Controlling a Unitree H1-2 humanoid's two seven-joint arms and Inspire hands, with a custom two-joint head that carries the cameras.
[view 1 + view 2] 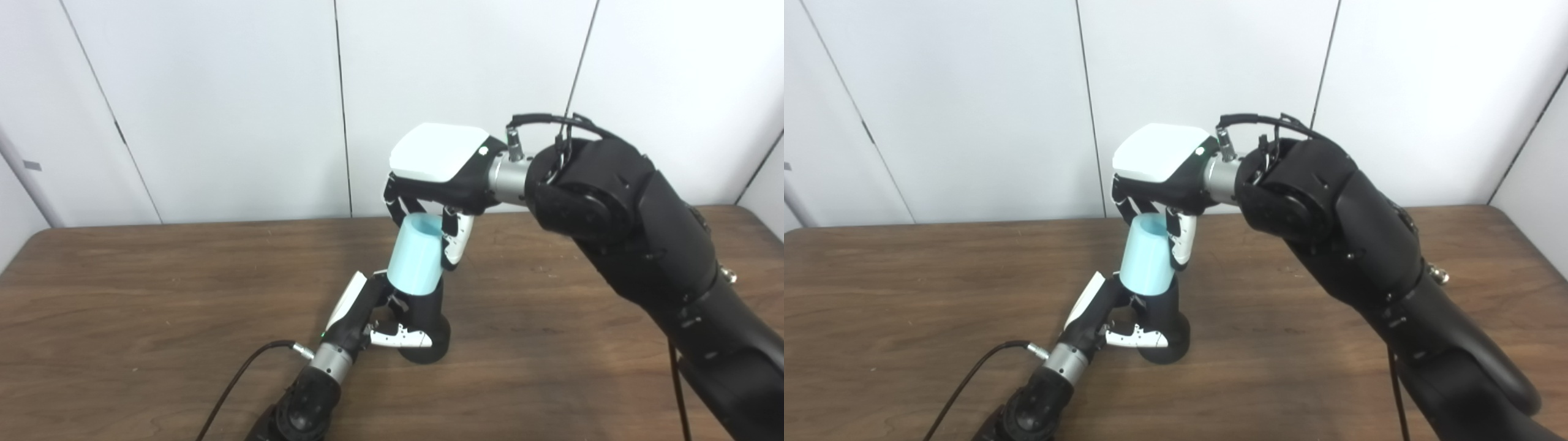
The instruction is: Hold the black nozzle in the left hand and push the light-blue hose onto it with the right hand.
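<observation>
The black nozzle (430,327) stands upright on its wide base on the wooden table (153,294). My left hand (373,315) is shut on it, fingers wrapped around its lower body. A light-blue hose (416,254), a short open tube, is held above the nozzle's top and leans slightly right. From above, my right hand (444,177) is shut on the hose, with fingers down both sides of its upper rim. The nozzle's top is hidden behind the hose.
The table's back edge meets a white panelled wall (245,92). A black cable (245,373) runs from my left wrist toward the front edge. My bulky right forearm (643,245) crosses the right side above the table.
</observation>
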